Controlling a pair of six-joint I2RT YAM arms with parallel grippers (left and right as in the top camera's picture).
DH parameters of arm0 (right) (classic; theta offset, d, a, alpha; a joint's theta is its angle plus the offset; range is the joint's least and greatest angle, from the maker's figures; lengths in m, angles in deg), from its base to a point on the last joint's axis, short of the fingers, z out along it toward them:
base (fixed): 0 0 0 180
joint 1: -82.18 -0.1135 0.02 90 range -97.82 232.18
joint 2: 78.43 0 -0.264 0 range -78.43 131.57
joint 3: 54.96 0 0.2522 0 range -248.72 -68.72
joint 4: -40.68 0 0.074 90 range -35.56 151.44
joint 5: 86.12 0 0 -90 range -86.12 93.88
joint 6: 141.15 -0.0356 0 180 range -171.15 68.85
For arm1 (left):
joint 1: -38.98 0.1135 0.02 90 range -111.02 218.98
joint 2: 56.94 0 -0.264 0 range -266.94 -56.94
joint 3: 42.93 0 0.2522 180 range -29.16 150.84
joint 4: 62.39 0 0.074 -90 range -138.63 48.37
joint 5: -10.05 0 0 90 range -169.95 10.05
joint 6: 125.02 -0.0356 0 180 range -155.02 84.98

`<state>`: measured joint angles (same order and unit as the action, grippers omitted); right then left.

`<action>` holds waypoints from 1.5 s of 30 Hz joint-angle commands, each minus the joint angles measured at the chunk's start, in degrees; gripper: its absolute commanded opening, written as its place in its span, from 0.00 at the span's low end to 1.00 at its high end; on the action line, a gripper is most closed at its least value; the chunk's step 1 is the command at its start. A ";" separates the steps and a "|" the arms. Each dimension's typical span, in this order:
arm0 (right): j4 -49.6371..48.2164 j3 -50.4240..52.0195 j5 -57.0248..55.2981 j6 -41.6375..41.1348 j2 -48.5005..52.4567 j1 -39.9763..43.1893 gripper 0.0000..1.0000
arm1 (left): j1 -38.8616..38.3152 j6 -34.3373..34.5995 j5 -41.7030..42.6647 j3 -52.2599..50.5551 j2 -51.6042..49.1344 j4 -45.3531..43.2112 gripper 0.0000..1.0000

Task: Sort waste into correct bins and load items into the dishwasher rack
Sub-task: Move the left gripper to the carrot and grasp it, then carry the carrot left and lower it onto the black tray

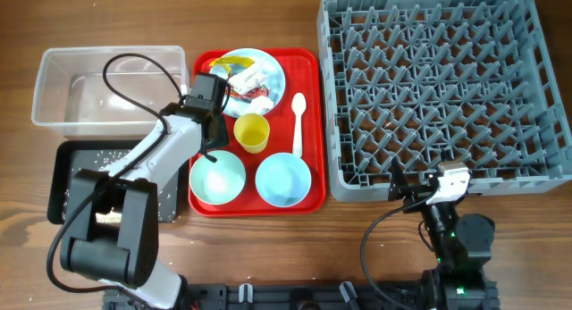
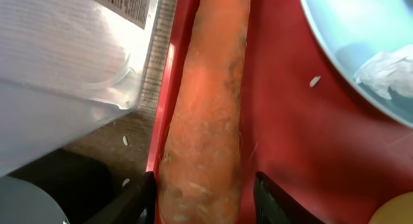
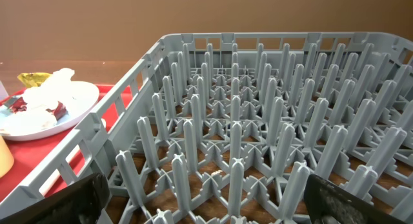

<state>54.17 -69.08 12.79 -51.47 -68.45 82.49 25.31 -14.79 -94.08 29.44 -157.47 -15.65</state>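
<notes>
While the left gripper (image 2: pixel 203 199) hangs over the left edge of the red serving tray (image 2: pixel 290 159), the orange carrot (image 2: pixel 206 101) runs straight out from between its fingers, and those jaws are about half closed, straddling the carrot's near end, one dark finger (image 2: pixel 137 199) on each flank! The carrot lies lengthwise along the tray's left rim, just beside the clear plastic tub (image 2: pixel 58 62). To its other side sits the pale blue plate (image 2: pixel 348 37) with white tissue (image 2: pixel 387 72) on it, and one white rice grain (image 2: pixel 314 81) lies loose on the red between carrot and plate. There's a printed label (image 2: pixel 126 3) on the tub wall, black text on white, too blurred to read. From overhead the carrot is hidden beneath the arm. Over on the other side, the right gripper (image 3: pixel 213 201) hovers at the near edge of the grey dishwasher rack (image 3: pixel 258 121), jaws spread wide, nothing between them
</notes>
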 commanded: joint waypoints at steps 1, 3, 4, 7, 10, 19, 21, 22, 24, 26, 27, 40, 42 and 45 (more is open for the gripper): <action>-0.33 0.07 -0.39 0.31 -0.15 0.20 1.00 | 0.04 -0.55 -1.14 -0.66 -0.70 -0.46 0.45; -0.33 0.07 -0.37 0.31 -0.15 0.20 1.00 | 0.04 -0.55 -1.16 -0.66 -0.68 -0.46 0.38; -0.33 0.07 -0.39 0.28 -0.15 0.20 1.00 | 0.04 -0.55 -1.18 -0.66 -0.68 -0.46 0.37; -0.33 0.07 -0.39 0.28 -0.15 0.20 1.00 | 0.04 -0.57 -1.18 -0.63 -0.57 -0.44 0.34; -0.33 0.07 -0.39 0.28 -0.15 0.20 1.00 | 0.04 -0.57 -1.18 -0.63 0.20 -0.33 0.31; -0.33 0.07 -0.39 0.28 -0.15 0.20 1.00 | 0.00 -0.52 0.13 -0.63 11.67 1.31 0.30; -0.33 0.07 -0.39 0.31 -0.15 0.20 1.00 | 0.00 -0.52 2.34 -0.63 14.38 2.36 0.30; -0.33 0.07 -0.39 0.28 -0.15 0.20 1.00 | 0.00 -0.48 3.37 -0.63 15.47 2.75 0.30; -0.33 0.07 -0.37 0.28 -0.15 0.20 1.00 | 0.00 -0.39 5.25 -0.63 17.11 3.54 0.30; -0.33 0.07 -0.39 0.28 -0.15 0.20 1.00 | 0.00 0.17 5.77 -0.63 18.88 4.46 0.30; -0.33 0.07 -0.39 0.28 -0.15 0.20 1.00 | 0.00 1.03 5.75 -0.63 19.93 4.85 0.30; -0.33 0.07 -0.39 0.31 -0.15 0.20 1.00 | 2.23 24.13 0.20 -0.63 42.73 15.80 0.29; -0.33 0.07 -0.39 0.28 -0.15 0.20 1.00 | 5.73 27.17 -3.17 -0.63 45.46 19.26 0.29; -0.33 0.07 -0.37 0.28 -0.15 0.20 1.00 | 11.15 27.17 -3.34 -0.63 46.53 21.24 0.28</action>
<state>54.14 -69.06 12.79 -51.49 -68.45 82.49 31.84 8.51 -93.86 29.16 -112.32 4.80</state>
